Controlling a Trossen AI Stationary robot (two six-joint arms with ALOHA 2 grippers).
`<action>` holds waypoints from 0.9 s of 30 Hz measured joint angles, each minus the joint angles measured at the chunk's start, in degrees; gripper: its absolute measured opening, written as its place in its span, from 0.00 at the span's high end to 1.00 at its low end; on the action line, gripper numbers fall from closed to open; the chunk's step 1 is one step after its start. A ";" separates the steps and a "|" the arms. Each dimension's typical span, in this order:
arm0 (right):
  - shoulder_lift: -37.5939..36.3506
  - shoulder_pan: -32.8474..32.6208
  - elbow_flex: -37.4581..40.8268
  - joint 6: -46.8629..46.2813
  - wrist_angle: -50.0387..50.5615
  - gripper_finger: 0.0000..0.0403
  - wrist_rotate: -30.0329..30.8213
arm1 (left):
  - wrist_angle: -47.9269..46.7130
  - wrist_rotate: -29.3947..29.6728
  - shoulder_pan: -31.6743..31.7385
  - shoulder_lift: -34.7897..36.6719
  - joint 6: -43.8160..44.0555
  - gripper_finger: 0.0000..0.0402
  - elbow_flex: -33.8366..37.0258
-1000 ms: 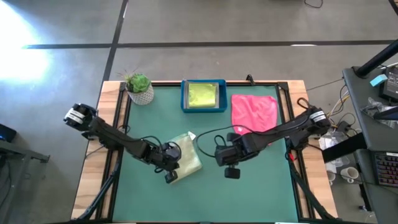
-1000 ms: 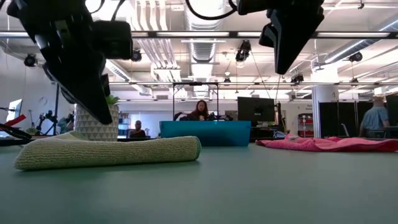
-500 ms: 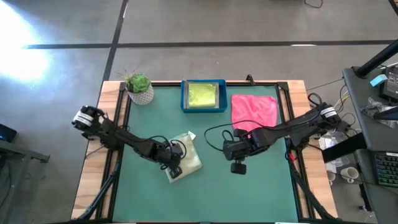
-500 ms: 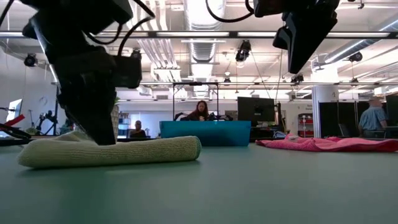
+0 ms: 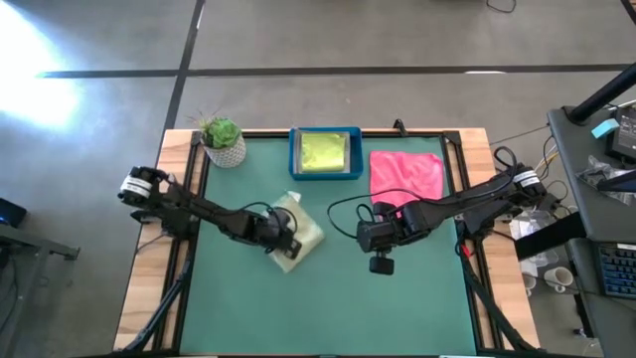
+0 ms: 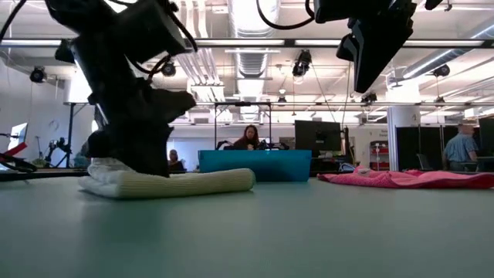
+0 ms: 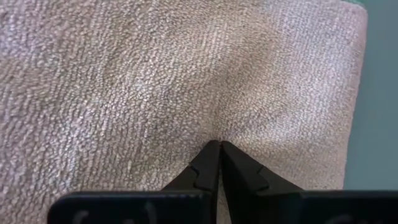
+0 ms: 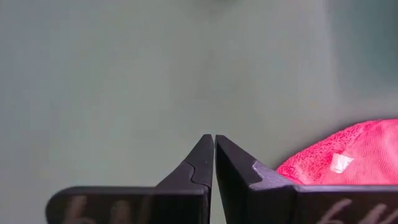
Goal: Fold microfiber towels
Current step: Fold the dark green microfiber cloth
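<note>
A pale sage towel point(image 5: 302, 229), folded into a thick pad, lies flat on the green table point(image 5: 397, 308) left of centre. My left gripper point(image 7: 219, 144) is shut, with its tips down on this towel point(image 6: 193, 183). A pink towel point(image 5: 405, 177) lies spread at the far right. My right gripper point(image 8: 214, 138) is shut and hangs above bare table next to the pink towel's near edge point(image 8: 348, 155), touching nothing. A yellow-green towel point(image 5: 324, 152) lies in the blue tray point(image 5: 294, 154). My left gripper presses its shut fingertips point(image 7: 211, 155) onto the top face of the folded sage towel point(image 7: 217, 127), near its near-left end. The fingers slant down from the table's left side. The pile dents into a small crease at the tips, and the towel stays flat on the table.
A potted plant point(image 5: 224, 139) stands at the far left corner, left of the blue tray point(image 6: 255, 164) at the far middle. The near half of the table shows bare green mat. People and desks stand in the room beyond the table.
My left gripper has sunk onto the sage towel and rolled while going toward the table's far right. The towel's near-left end has slid that way with it, so the pad now lies shorter and farther from the near edge. My right gripper has shifted slightly toward the right edge.
</note>
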State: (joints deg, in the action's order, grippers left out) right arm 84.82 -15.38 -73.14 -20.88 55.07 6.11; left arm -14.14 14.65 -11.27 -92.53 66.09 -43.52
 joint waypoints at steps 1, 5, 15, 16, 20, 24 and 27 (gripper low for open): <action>0.00 0.05 0.00 -0.03 0.00 0.98 0.00 | -0.09 0.91 0.65 0.00 1.72 0.99 0.04; 0.00 0.85 0.00 -0.24 0.02 0.98 0.00 | 0.29 2.84 2.86 0.04 6.74 0.99 0.15; 0.00 4.72 0.02 -1.64 -0.07 0.98 0.07 | 11.45 5.21 4.14 2.92 1.99 0.99 -0.12; 0.00 5.04 0.02 -1.64 -0.10 0.98 0.05 | 11.31 5.21 4.14 3.51 -0.51 0.99 -0.22; 0.00 6.05 0.02 -1.29 -0.15 0.98 0.02 | 7.38 5.23 4.16 6.64 -7.55 0.99 -0.49; 0.00 6.82 0.04 -0.98 -0.48 0.98 -0.02 | -2.23 5.15 4.16 10.13 -11.11 0.99 -0.49; 0.00 7.25 0.04 -0.37 -0.54 0.98 -0.05 | -11.45 3.98 4.16 12.97 -11.25 0.99 -0.51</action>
State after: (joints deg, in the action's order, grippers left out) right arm 84.82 -8.13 -73.10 -21.26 54.52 6.06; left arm -25.59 18.63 -7.11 -79.56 54.84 -44.04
